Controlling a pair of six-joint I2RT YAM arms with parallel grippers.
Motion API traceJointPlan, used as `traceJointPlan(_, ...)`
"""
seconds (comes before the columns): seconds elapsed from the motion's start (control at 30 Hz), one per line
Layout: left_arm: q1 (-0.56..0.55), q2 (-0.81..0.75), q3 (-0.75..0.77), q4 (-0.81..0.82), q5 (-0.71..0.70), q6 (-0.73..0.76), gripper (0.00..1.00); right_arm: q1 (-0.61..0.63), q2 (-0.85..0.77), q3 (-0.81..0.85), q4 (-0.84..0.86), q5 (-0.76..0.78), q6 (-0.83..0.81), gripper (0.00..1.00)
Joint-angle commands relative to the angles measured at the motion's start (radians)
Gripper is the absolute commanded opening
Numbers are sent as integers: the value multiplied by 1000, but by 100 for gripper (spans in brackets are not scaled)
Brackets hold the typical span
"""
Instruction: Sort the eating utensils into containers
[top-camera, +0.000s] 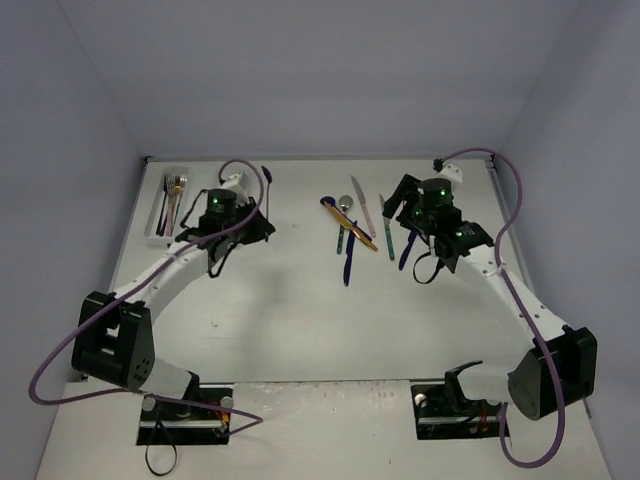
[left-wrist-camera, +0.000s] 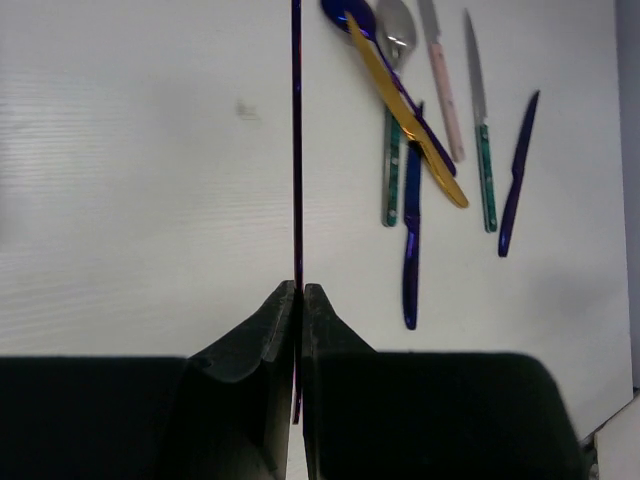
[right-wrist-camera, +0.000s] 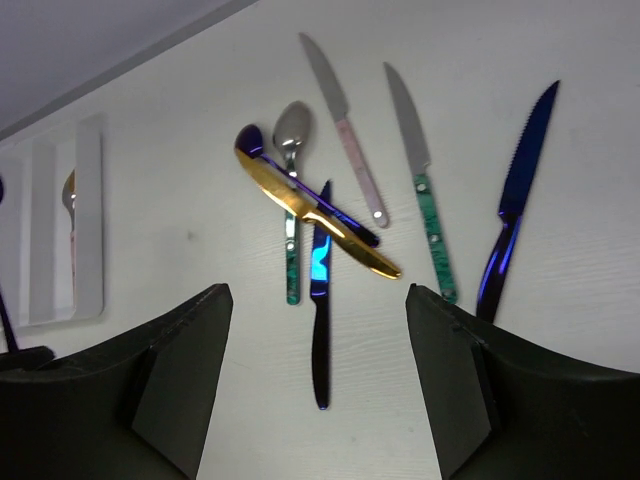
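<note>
**Left claw (left-wrist-camera: 300, 290) clamped on a purple utensil (left-wrist-camera: 296, 150); tray (top-camera: 158, 225) close on its left**

Left claw's jaws are pressed together on the purple utensil, which I see edge-on as a thin line running straight out ahead of the fingertips. I cannot tell whether it is a fork, spoon or knife. The piece looks lifted off the table (top-camera: 320, 320), though the wrist view does not settle that.

What matters for the coming move is that the tray sits just to the left of this claw, in the far-left corner against the wall. A few utensils already lie in it. Its compartments run near to far, and from above the held piece seems to point roughly the same way. So I judge a short sideways carry is needed, with little twisting.

Room is tight on the tray's wall side and open on the side I approach from. The left arm is plainly the nearer one.

My right claw (right-wrist-camera: 315, 290) hangs spread wide and empty over the pile (top-camera: 355, 225), well apart from the tray. A blue knife (right-wrist-camera: 320, 320) lies between its fingers, lengthwise to them. A gold knife (right-wrist-camera: 310, 215) crosses the blue knife's far end, so I would take the gold one first.
</note>
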Motion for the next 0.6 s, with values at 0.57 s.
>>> traceJointPlan(0.57, 424, 523, 554, -326, 365, 193, 0, -91, -59, -65, 48, -75, -87, 69)
